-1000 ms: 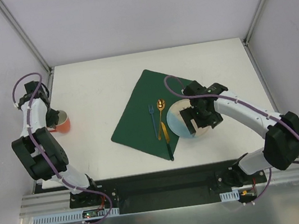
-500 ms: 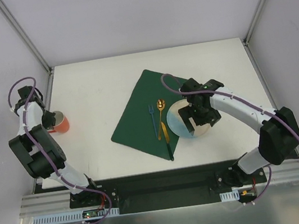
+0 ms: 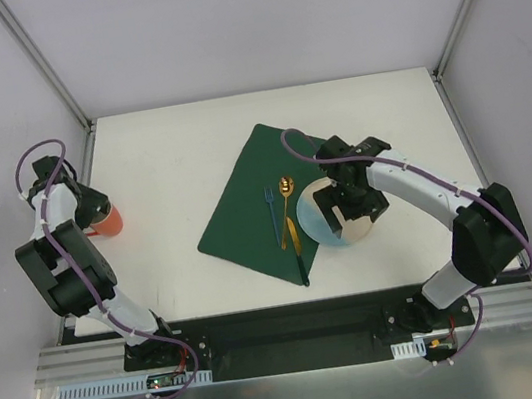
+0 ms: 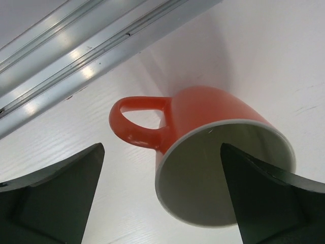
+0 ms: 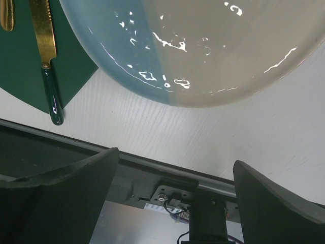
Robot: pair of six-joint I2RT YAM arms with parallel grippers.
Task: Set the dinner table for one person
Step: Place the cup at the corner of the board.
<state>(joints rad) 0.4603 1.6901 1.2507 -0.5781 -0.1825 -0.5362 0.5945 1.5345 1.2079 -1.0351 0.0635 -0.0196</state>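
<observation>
White surface (image 3: 169,164) fills the centre of the top view; its near edge is hidden behind the dark base rail (image 5: 40,147). A pale strip on that rail is too small to read. Left fingers (image 4: 56,203) are spread open with one over the mouth of an orange mug (image 4: 213,132) at the surface's left edge. One finger hides part of the rim, and from above the arm covers much of the mug. Right fingers (image 5: 56,203) are spread open, holding nothing, over a blue-and-beige plate (image 5: 203,51) overlapping the green placemat (image 3: 243,213). The frame top crops the plate. The gold knife (image 5: 46,63) has its tip cut off.
</observation>
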